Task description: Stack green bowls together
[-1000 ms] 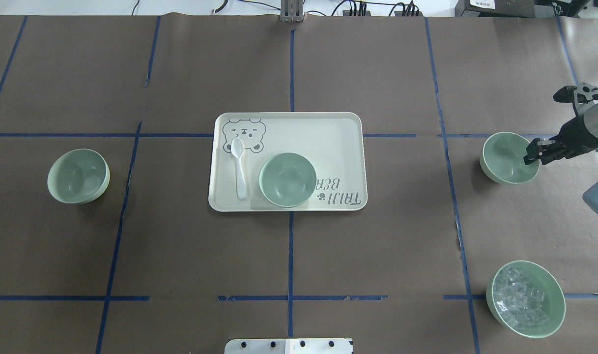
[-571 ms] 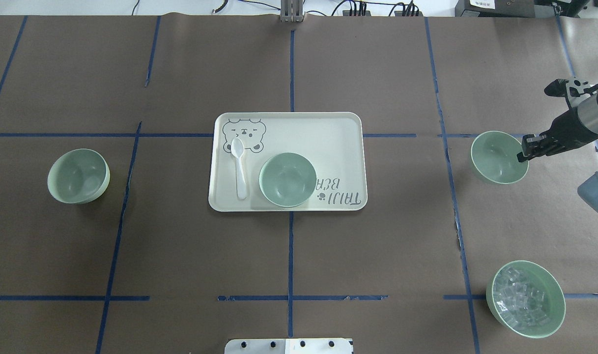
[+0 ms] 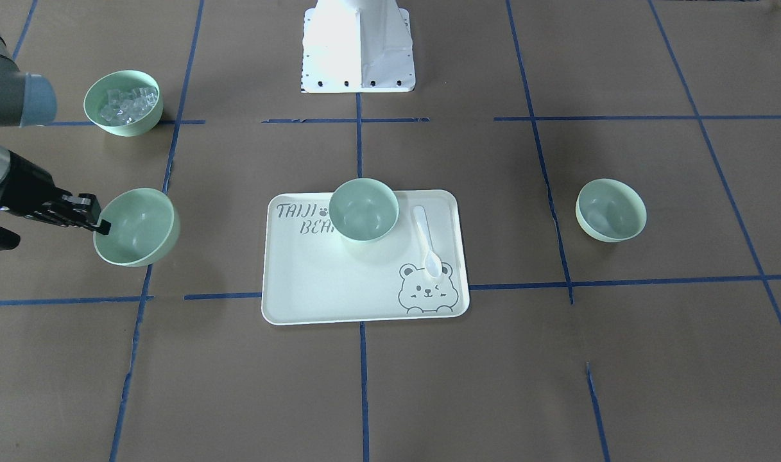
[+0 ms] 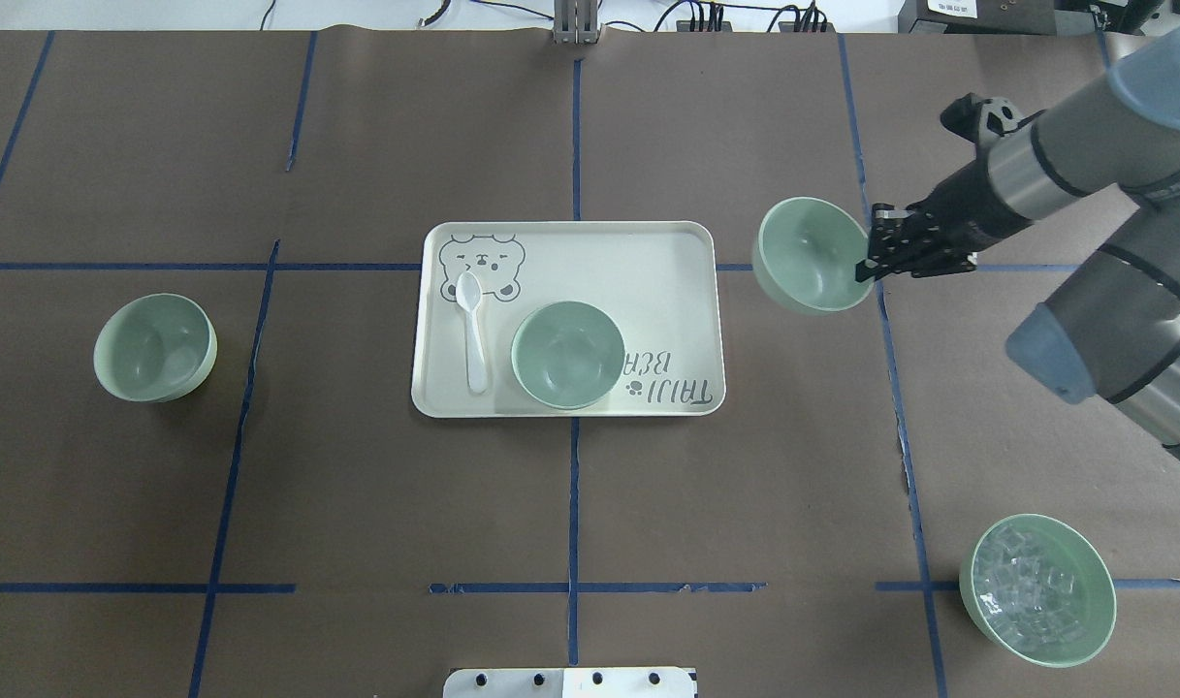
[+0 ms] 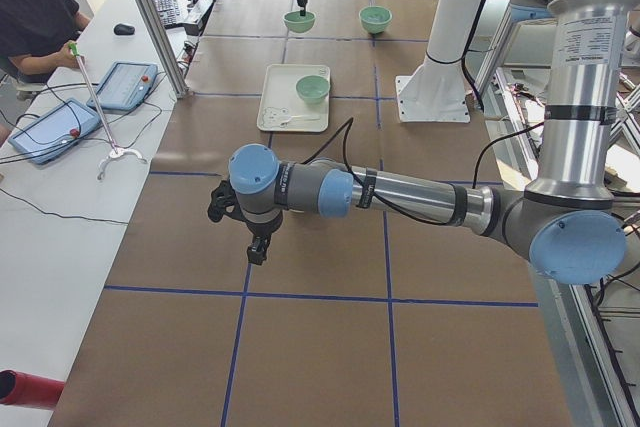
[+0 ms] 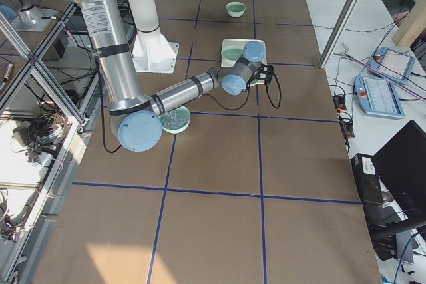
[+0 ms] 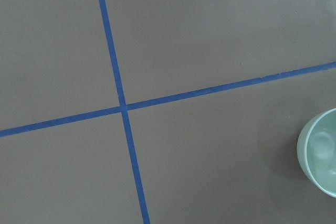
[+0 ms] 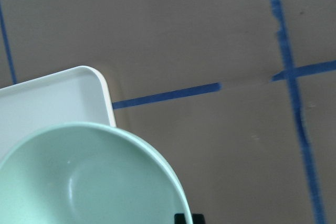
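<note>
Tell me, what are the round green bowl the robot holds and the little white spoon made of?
The round pale-green bowl in the right gripper looks like smooth plastic: even colour, soft sheen, thin rim. The little white spoon on the cream tray looks plastic too, glossy and one-piece, though it might be ceramic.

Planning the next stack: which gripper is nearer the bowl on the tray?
Right. The right gripper, holding a second bowl, is past the tray corner from the tray bowl; the left gripper hangs far away at the table's left end.
</note>
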Motion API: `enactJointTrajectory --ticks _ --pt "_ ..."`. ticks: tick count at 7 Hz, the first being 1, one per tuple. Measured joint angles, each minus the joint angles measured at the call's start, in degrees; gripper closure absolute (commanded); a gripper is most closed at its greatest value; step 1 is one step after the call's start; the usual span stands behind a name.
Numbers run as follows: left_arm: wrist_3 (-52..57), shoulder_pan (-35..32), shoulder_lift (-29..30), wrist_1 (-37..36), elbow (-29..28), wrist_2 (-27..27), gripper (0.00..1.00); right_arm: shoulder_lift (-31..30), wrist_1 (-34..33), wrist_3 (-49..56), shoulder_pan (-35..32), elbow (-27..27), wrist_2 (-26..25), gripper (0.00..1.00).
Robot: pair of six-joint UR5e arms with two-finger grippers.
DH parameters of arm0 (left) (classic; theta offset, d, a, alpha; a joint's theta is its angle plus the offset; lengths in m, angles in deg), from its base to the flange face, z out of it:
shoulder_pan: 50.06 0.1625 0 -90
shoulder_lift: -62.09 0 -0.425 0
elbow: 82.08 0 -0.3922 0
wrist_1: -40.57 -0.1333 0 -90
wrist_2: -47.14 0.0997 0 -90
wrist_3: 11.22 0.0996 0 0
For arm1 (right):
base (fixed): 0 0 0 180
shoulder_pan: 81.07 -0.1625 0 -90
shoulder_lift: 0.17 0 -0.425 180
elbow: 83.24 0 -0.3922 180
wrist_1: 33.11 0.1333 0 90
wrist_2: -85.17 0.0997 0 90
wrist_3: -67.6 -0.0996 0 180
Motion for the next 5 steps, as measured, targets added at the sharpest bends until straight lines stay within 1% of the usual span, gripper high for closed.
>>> enactJointTrajectory --ticks 2,4,5 --pt "0.0 0.0 -0.1 1.8 0.1 -1.4 0.00 7.7 -0.3 -13.9 9.4 0.0 -8.9 1.00" --pt "-0.1 0.1 -0.3 6.1 0.1 -1.9 0.00 11.7 -1.6 -20.5 16.2 0.4 -16.4 1.00" --pt "-0.2 0.2 -0.4 7.0 0.1 -1.9 0.00 13.7 -5.0 -21.4 18.0 0.5 -18.8 1.00"
